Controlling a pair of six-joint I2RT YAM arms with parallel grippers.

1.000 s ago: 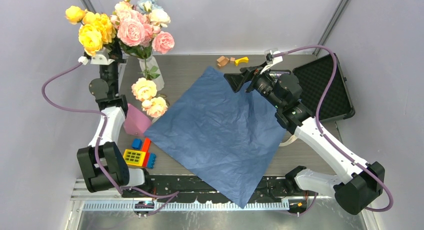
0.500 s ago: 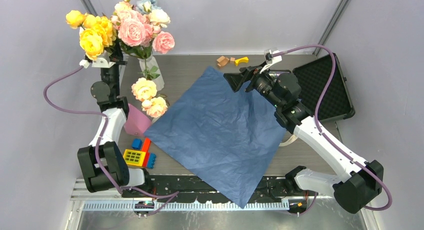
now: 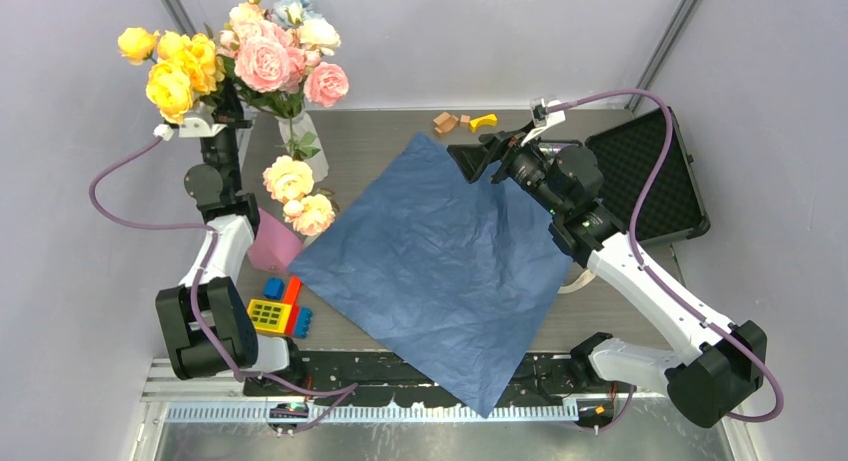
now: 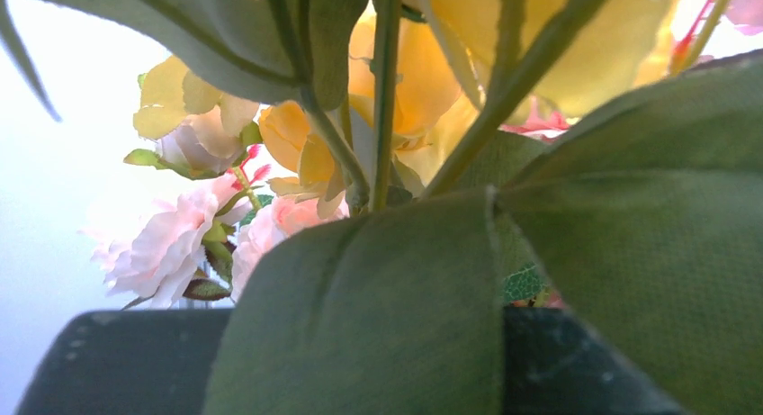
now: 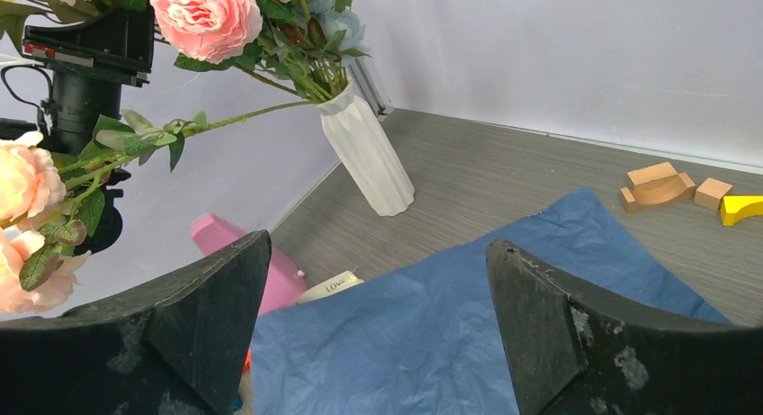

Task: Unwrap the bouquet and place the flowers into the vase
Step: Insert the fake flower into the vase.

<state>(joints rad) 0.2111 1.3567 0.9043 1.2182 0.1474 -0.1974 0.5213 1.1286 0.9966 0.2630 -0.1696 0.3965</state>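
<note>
Fingers [image 4: 117,361] of the left gripper [image 3: 222,109] are pressed together on the thin green stems of the yellow roses [image 3: 172,66]. They hold the bunch up in the air at the far left corner of the bench [image 3: 380,141]. The heads stand to the left of the vase [image 3: 300,139], just beside the blooms already in it. In the left wrist view, broad green leaves [image 4: 378,316] and yellow petals fill almost the whole picture.

The ribbed white vase stands upright at the back left of the bench. It carries big pink, white and pale-blue blooms [image 3: 285,46]. Two peach roses [image 3: 298,193] droop from it on a long leafy stem, toward the near side.

The right gripper [image 5: 378,244] hangs above the far corner of the wrapping paper [image 3: 440,261]. Its fingers [image 5: 198,334] are spread wide apart with nothing between them.

The paper lies opened out flat in the middle of the bench, dark blue side up. Its near corner reaches past the bench's front edge.

A pink cone-shaped block [image 3: 270,243] lies just left of the sheet. Coloured toy bricks [image 3: 278,306] sit nearer the arm bases.

A cream lettered strip [image 5: 328,286] shows at the paper's edge by the pink block. Small wooden blocks [image 3: 450,122] and a yellow piece [image 3: 483,122] rest near the back wall. An open black case [image 3: 650,176] sits at the far right.
</note>
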